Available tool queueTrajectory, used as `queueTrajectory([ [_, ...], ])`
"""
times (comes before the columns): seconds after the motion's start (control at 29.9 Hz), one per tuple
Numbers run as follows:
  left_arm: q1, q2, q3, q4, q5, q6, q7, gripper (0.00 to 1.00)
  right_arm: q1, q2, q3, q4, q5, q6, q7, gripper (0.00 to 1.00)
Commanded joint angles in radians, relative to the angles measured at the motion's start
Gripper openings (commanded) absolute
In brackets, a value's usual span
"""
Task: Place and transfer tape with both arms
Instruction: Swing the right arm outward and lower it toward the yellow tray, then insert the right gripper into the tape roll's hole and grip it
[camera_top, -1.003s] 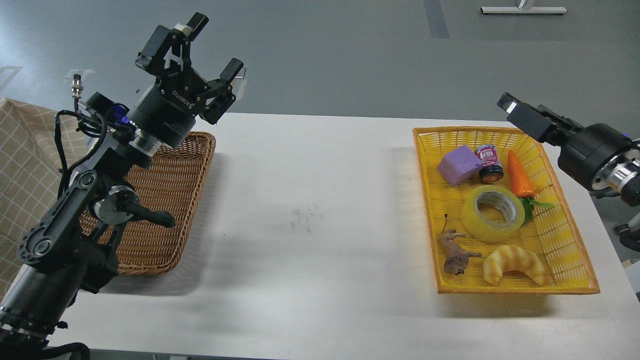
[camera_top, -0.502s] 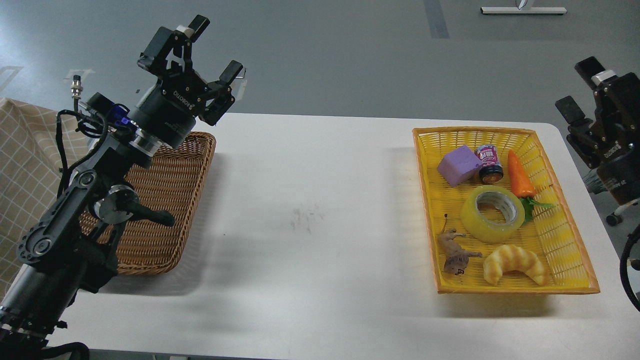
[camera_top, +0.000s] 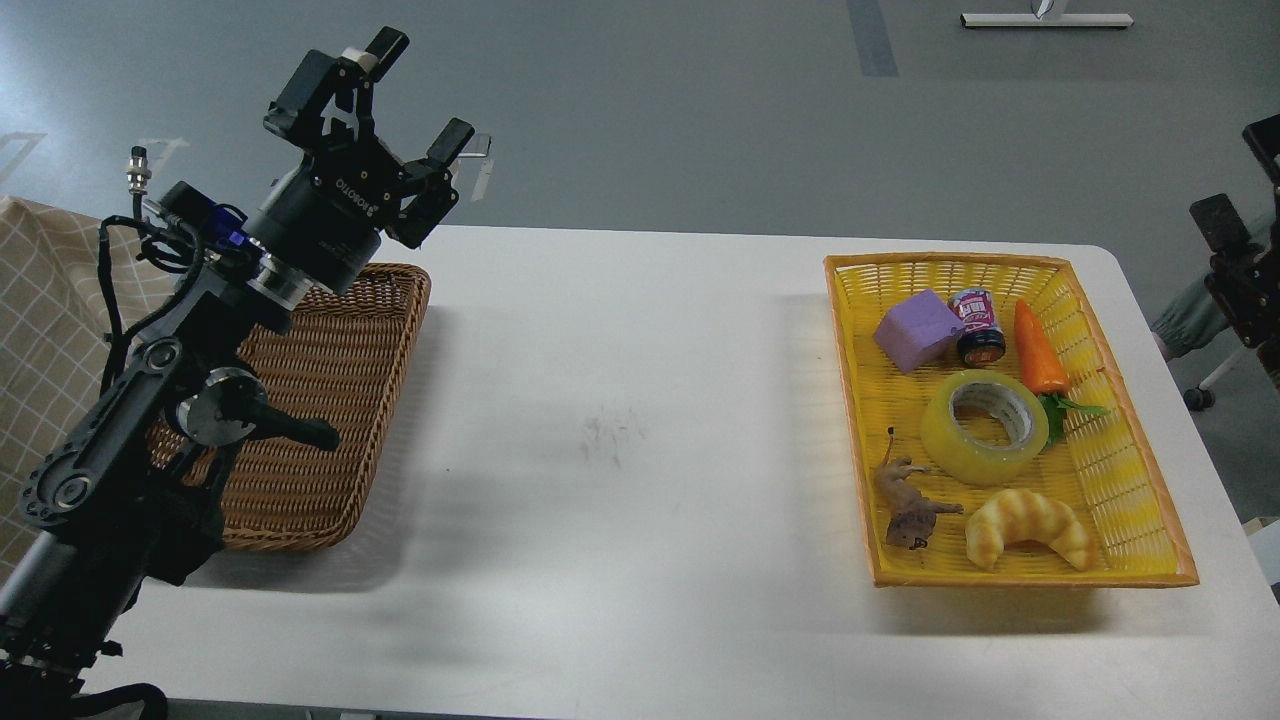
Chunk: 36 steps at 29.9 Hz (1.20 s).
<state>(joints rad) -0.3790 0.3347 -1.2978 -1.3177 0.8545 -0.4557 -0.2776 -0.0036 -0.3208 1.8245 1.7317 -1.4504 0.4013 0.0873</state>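
Head view: white table (camera_top: 620, 420), wide bare middle between two baskets, one on each side. Brown wicker basket (camera_top: 340, 420) sits at the left edge, partly under the left arm; yellow basket (camera_top: 1140, 470) sits near the right edge, its right rim close to the table's rim. Yellow basket contents, one each: tape (camera_top: 985, 427), purple block (camera_top: 918, 330), small can (camera_top: 979, 326), toy carrot (camera_top: 1040, 350), toy animal (camera_top: 906, 505), croissant toy (camera_top: 1028, 528). Tape lies flat mid-basket, hole up: glossy translucent yellow, grey-white core; carrot leaves touch its right side, croissant just in front. Left gripper (camera_top: 410, 95) is raised over the wicker basket's far corner, fingers spread apart, holding nothing. Right gripper (camera_top: 1245, 260) is at the frame's right edge, off the table, mostly cut off; can't tell its finger state.
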Motion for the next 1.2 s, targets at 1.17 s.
queueTrajectory([
  [1.17, 0.022, 0.004, -0.005, -0.002, -0.002, -0.001, -0.002, 0.98, 0.252, -0.181, -0.613, -0.356, -0.731, 0.087, -0.155, 0.98],
])
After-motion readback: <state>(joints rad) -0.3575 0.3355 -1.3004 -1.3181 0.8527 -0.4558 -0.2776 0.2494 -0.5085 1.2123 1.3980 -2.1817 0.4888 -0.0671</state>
